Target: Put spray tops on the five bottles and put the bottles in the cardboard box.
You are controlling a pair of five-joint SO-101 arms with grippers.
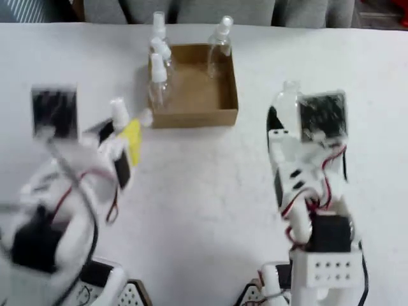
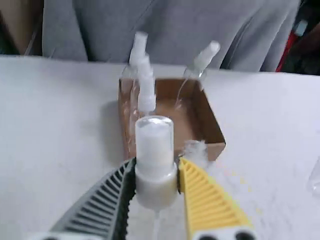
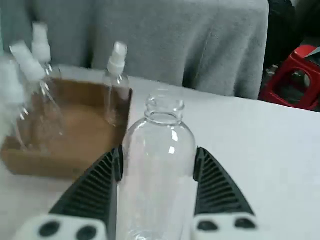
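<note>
White arms (image 1: pixel 294 159), black motors (image 1: pixel 329 233), red cables (image 1: pixel 295 207), grey-and-yellow left jaws, black right jaws

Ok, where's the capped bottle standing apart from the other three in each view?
High view: lone bottle in the cardboard box's far right corner.
Left wrist view: against the box's far wall, beyond the spray top in the left claw.
Right wrist view: inside the box wall, beyond the open bottle in the right claw.
Shared landmark: the cardboard box.

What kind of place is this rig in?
Likely a lab or office demo bench: white table, cardboard box of spray bottles, red stool on the floor behind.
</note>
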